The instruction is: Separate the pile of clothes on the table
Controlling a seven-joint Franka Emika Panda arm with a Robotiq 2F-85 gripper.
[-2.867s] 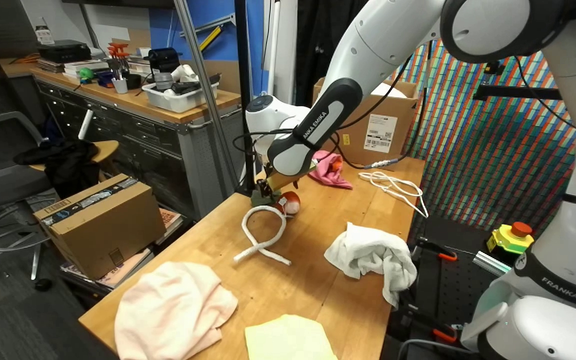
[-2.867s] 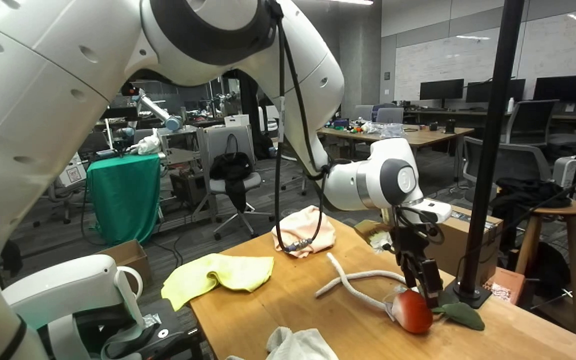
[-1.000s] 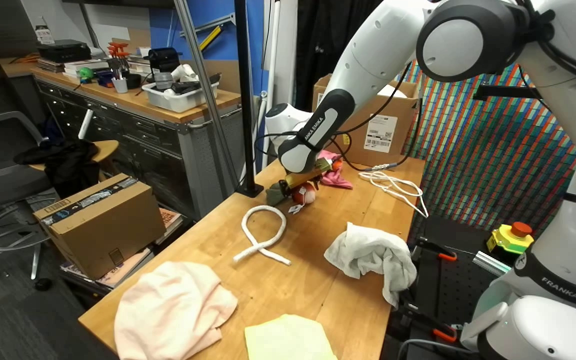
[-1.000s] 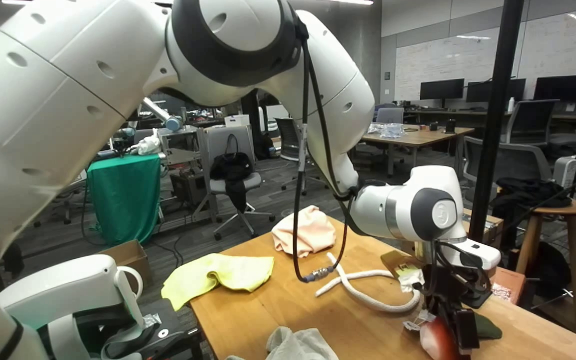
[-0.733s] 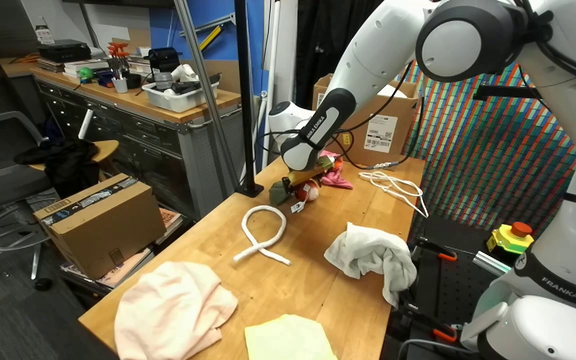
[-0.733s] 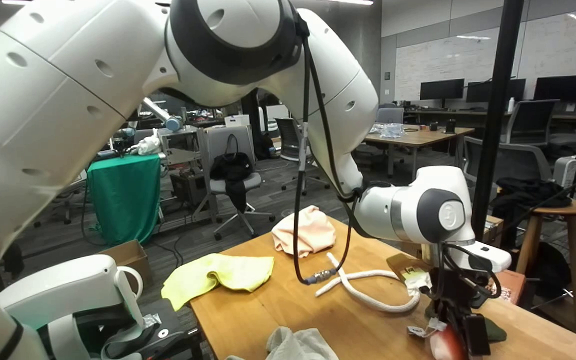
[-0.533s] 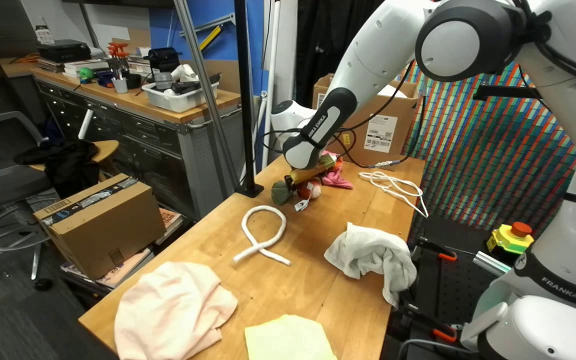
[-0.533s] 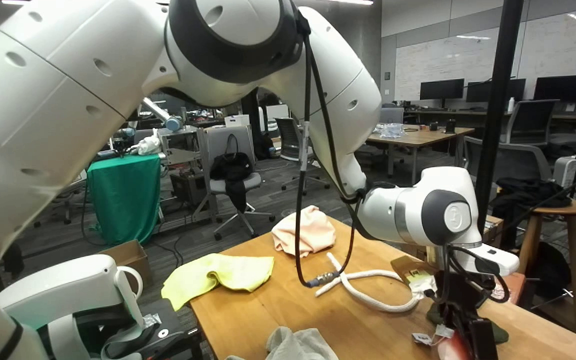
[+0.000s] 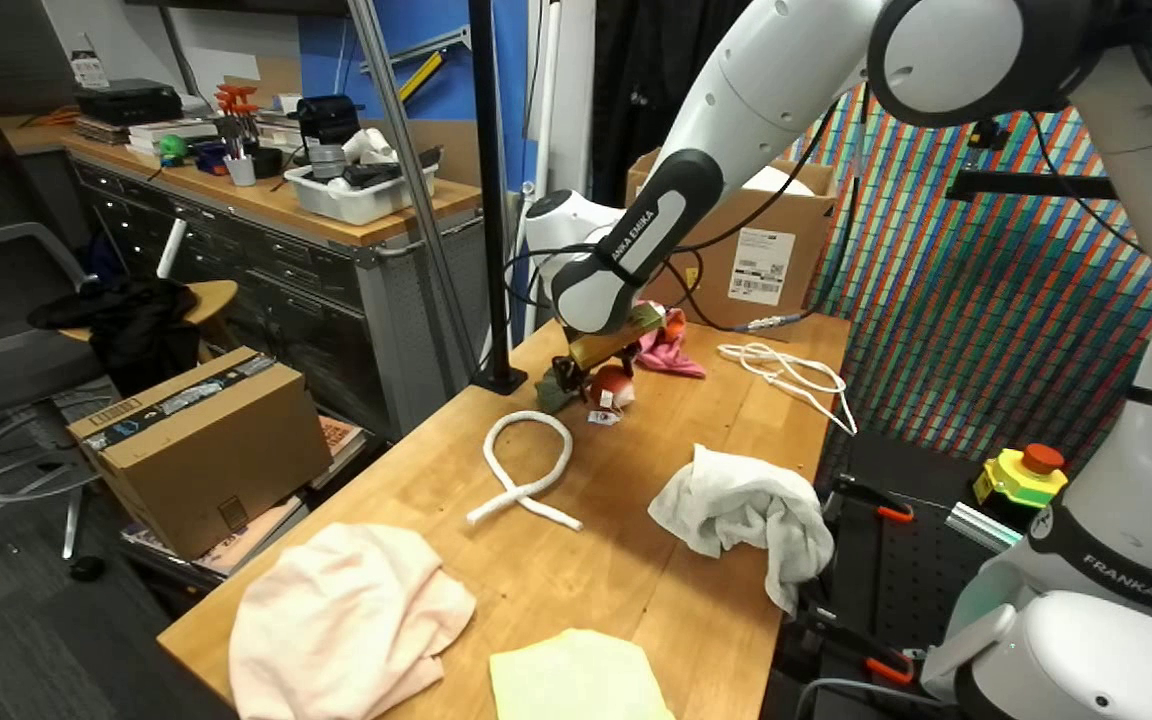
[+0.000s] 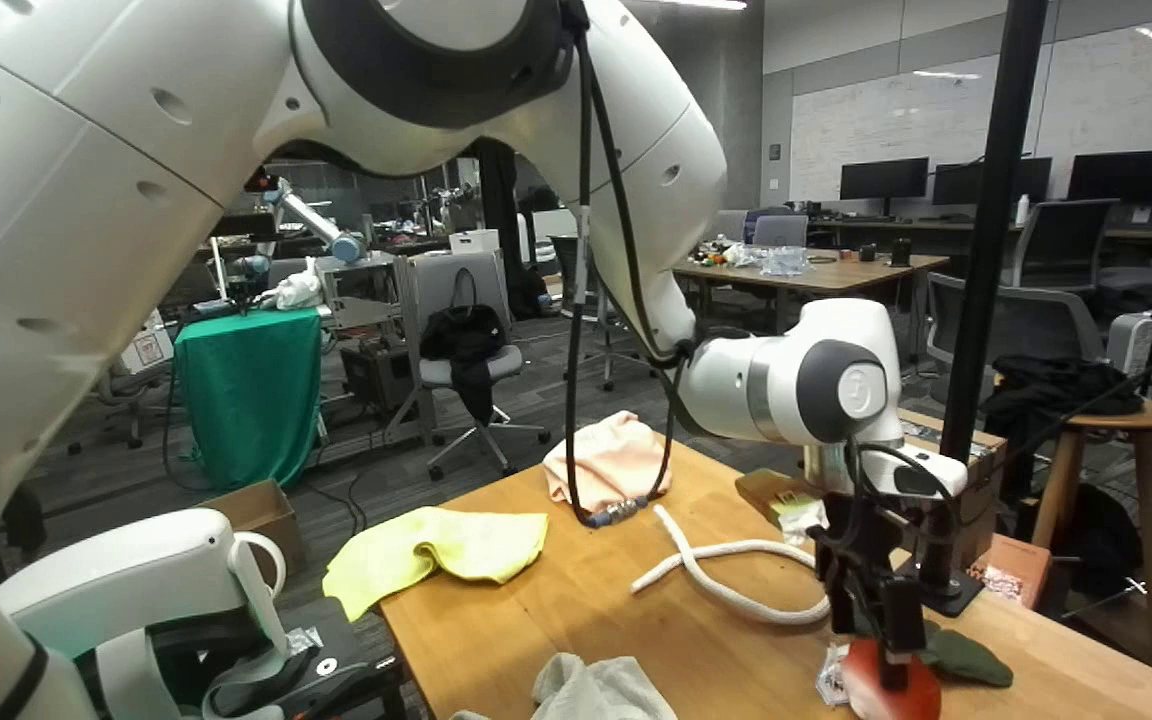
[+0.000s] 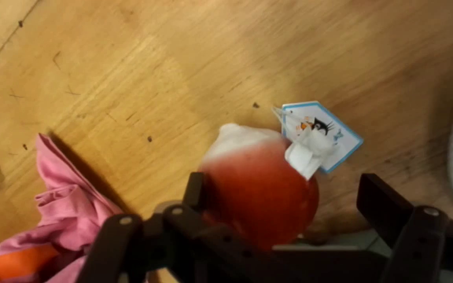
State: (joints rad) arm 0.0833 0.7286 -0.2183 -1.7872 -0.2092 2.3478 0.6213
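Apparently, the separating can be judged largely or even wholly done: no heap is seen, and four cloths are spread apart. In an exterior view, a crumpled peach-beige soft cloth [image 9: 346, 610] is seen beside, but not touching, a thin pale yellow cloth [image 9: 576, 685], whose corner is draped past the table edge. A rumpled off-white cloth [image 9: 741, 505] is laid along the edge towards the robot's base, and a bunched bright pink cloth [image 9: 674, 355] is found at the far end. In its folds an orange patch [image 11: 18, 261] is shown; whether a separate piece is left there to be pulled free cannot be told.

By the black two-fingered gripper [image 11: 283, 190] nothing is held: its fingers are spread wide, with a round red-and-white object [image 11: 258, 192] seen between them and a gap left at one side.

All the cloths are borne by a long honey-coloured wooden plank table [image 9: 536, 590], shared with a thick white looped rope [image 9: 519, 493]. Behind the pink cloth a tall brown cardboard box [image 9: 761, 270] is stood. Farther out, a dark workbench with drawers [image 9: 296, 290], a green-draped stand [image 10: 251, 400] and a wide whiteboard [image 10: 896, 120] are seen.
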